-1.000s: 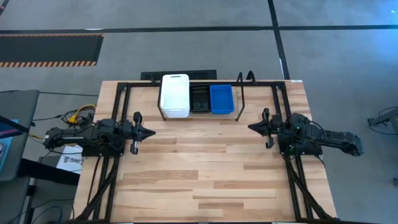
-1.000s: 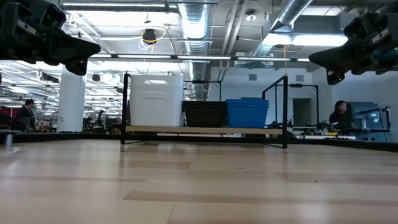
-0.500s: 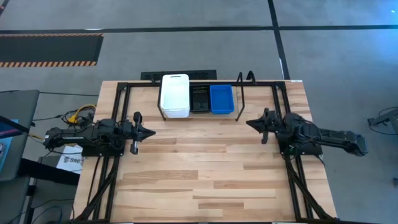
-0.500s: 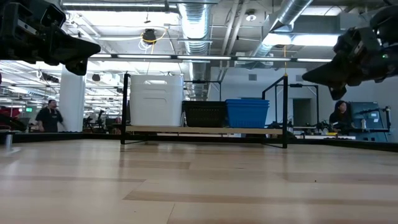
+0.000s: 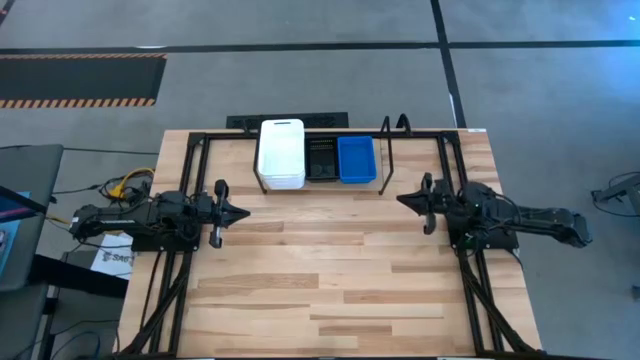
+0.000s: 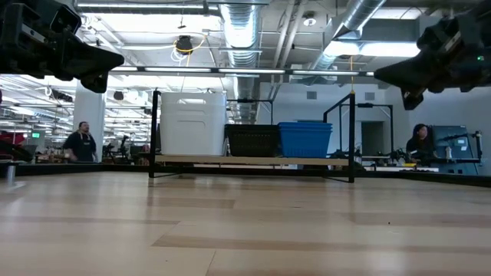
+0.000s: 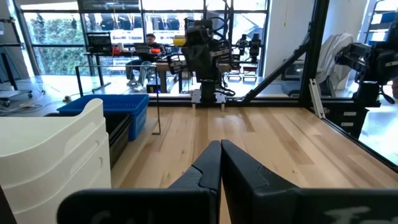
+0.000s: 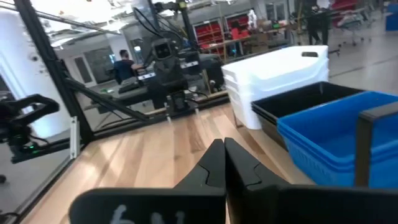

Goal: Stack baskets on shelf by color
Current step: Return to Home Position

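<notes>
The black shelf (image 5: 388, 150) stands at the middle of the table's far edge. On it, left to right, rest a tall stack of white baskets (image 5: 281, 152), a low black basket stack (image 5: 321, 158) and a blue basket stack (image 5: 356, 159). The stacks sit side by side on the shelf's base (image 6: 253, 160). My left gripper (image 5: 243, 212) hovers shut at the table's left, pointing level toward the right. My right gripper (image 5: 402, 200) hovers shut at the right, pointing level toward the left. Both are high above the wood and nearer than the shelf, with nothing between their fingers (image 7: 221, 152) (image 8: 224, 152).
Black frame rails (image 5: 180, 290) (image 5: 480, 300) run along the table's left and right sides under the arms. Cables and a cart (image 5: 30, 220) lie off the left edge. People (image 6: 79, 142) (image 6: 419, 142) show in the room beyond the far edge.
My right gripper has dipped a little, come back up and rolled slightly about its own pointing line, staying shut. The baskets and my left gripper have kept still.
</notes>
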Robot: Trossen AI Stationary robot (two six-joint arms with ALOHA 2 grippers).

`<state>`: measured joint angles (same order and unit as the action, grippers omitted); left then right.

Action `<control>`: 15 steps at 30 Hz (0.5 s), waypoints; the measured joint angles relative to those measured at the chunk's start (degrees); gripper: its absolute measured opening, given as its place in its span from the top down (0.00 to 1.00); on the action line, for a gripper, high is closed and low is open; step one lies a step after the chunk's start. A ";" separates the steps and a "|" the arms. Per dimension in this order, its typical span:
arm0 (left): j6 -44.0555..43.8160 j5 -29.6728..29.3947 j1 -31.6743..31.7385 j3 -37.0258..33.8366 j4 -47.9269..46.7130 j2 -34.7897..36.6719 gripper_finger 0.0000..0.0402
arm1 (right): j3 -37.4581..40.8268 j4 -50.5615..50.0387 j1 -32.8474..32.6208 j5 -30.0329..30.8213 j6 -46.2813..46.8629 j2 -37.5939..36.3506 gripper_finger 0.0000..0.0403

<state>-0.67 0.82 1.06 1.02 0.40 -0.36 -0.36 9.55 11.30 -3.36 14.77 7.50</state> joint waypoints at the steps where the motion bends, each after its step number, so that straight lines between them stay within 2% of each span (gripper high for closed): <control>1: 0.00 0.00 0.00 0.00 0.00 0.00 1.00 | 0.00 -0.38 -0.51 -0.01 -0.33 -0.66 0.98; 8: 0.00 0.00 0.00 0.00 0.00 0.00 1.00 | 0.02 -3.23 -2.89 0.04 -4.31 -7.39 0.97; 15: 0.00 -0.07 -0.02 0.00 -0.02 0.00 1.00 | 0.02 -3.53 -4.63 0.64 -7.64 -7.27 0.97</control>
<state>-0.67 0.75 1.04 1.02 0.38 -0.36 -0.34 6.02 6.67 -2.71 7.13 0.23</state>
